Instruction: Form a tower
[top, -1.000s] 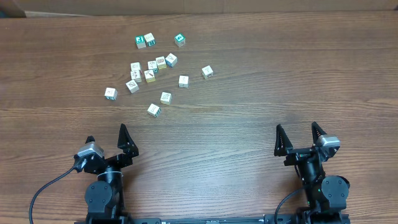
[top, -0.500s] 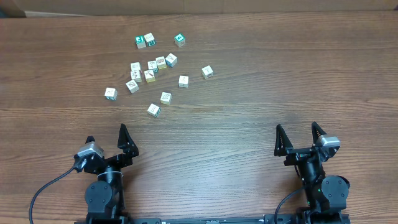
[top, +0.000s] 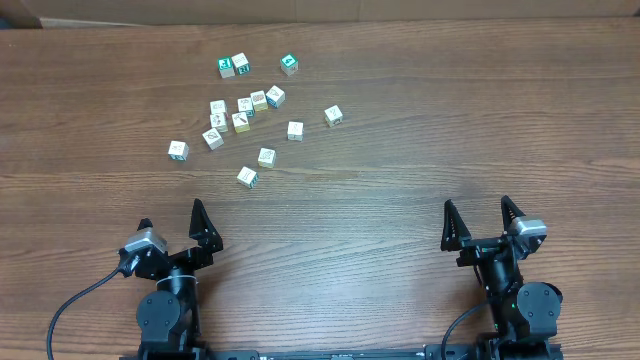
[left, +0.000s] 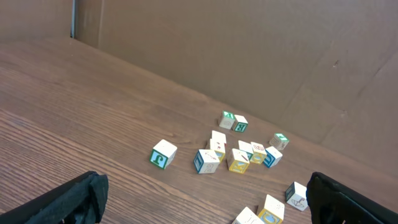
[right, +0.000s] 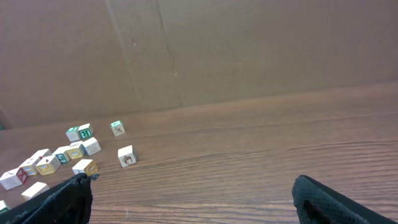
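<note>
No tower is in view. Several small pale wooden cubes (top: 245, 105) with coloured pictures lie loose and single on the far left half of the brown table (top: 420, 150), none stacked. In the left wrist view the same cubes (left: 239, 154) lie ahead of the gripper, and in the right wrist view the cubes (right: 62, 155) sit far to the left. My left gripper (top: 172, 214) rests at the near edge, open and empty, with the nearest cube (top: 247, 177) a short way ahead. My right gripper (top: 477, 203) stands at the near right, open and empty, far from the cubes.
A brown cardboard wall (left: 249, 50) runs along the table's far edge. One cube (top: 333, 115) lies apart, to the right of the cluster. Two green-faced cubes (top: 233, 66) sit farthest back, close to the wall.
</note>
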